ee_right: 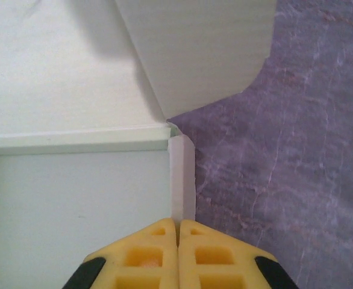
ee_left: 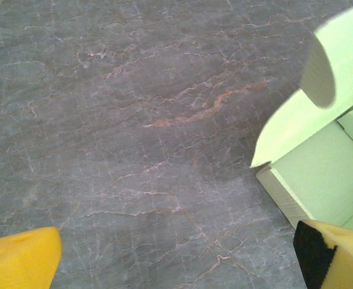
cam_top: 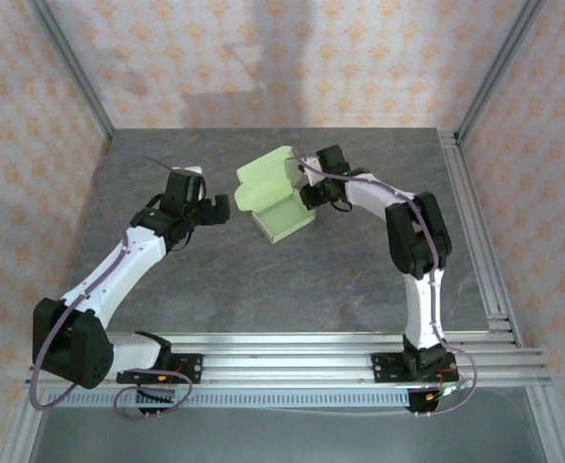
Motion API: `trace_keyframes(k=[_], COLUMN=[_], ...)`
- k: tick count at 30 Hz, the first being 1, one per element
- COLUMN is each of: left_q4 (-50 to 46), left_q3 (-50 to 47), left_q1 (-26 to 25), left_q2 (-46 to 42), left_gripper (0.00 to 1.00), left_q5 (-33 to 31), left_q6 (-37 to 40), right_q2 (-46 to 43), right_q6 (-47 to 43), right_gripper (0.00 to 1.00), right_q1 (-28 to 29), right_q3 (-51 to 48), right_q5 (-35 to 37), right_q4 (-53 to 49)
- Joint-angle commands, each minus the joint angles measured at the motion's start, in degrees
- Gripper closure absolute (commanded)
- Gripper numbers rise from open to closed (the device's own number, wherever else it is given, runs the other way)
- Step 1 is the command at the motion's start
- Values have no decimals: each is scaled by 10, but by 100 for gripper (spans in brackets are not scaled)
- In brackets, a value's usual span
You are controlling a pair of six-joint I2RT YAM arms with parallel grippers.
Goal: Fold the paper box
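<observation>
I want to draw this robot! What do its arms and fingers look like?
The left arm and right arm are white tubes with chunky black joints, and a thin purplish cable runs along each. Their fingers are bright yellow wedges with black bits.

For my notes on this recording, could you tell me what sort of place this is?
Probably a lab test cell: a left arm and right arm mounted on metal rails, a grey stone-look table inside a metal frame, and patterned backdrop panels around it.
</observation>
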Motion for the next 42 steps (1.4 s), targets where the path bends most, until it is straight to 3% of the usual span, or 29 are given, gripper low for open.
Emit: trace_keyframes(k=[1,3,7,9,29,33,42], left_q4=[8,11,16,18,18,18,49], left_q3=[-13,-16,-17,-16,-19,-19,-43], left_q1=[8,8,9,9,11,12,26], left_q2=[-4,-2,6,9,18,20,21], left_gripper=[0,0,0,0,0,0,0], left_q5=[-4,-1,3,3,1,1,-13], left_q6=[11,10,10,10,13,13,-36], right_q2=[-48,-66,-87,-81,-9,-14,-71], right_q6=[62,94,135,137,121,120,134], right_gripper=[93,93,77,76,75,83,89], right_q1=[17,24,33,34,33,33,34], right_q3=[-45,-66,-94,-87,-30,-34,-66], right_q5=[59,82,97,100,82,83,113], right_q4=[34,45,64,52,-11,-10,37])
